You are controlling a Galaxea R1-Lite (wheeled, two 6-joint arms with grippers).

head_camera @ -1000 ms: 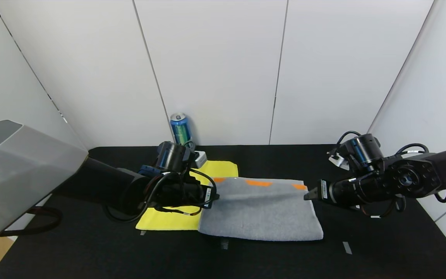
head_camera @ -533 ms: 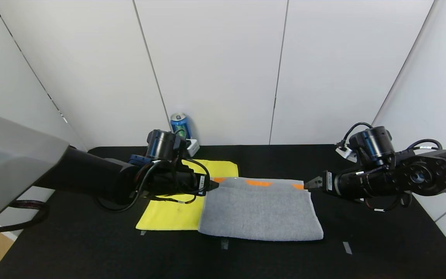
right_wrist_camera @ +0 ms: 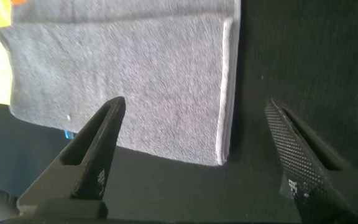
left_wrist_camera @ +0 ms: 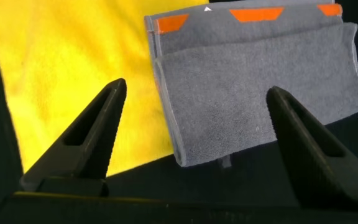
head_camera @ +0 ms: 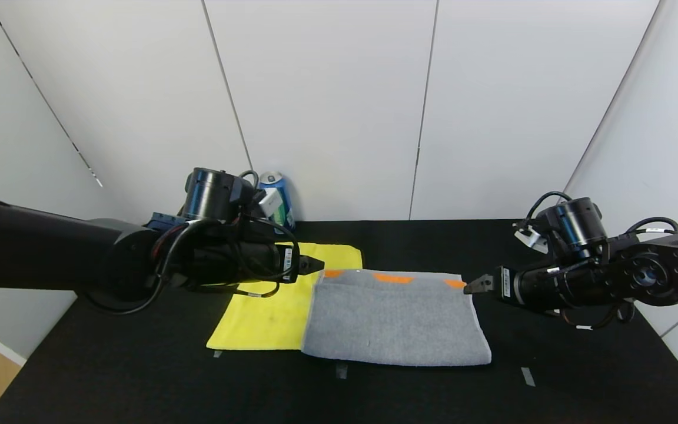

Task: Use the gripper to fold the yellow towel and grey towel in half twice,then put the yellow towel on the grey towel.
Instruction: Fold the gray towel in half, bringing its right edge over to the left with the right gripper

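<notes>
The grey towel (head_camera: 395,318) lay folded on the counter (head_camera: 139,377), long axis between left gripper (head_camera: 314,265) and right gripper (head_camera: 472,287), overlapping the yellow towel (head_camera: 268,312); both jaws were spread, empty.

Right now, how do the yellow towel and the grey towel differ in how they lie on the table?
The grey towel is folded over, two layers showing with orange patches along its far edge; the yellow towel lies in a single flat layer, as far as shows. The grey towel's near-left part overlaps the yellow towel, so the yellow one is partly covered. The grey towel looks thicker and wider. Both rest flat on the black table, free of either gripper.
</notes>
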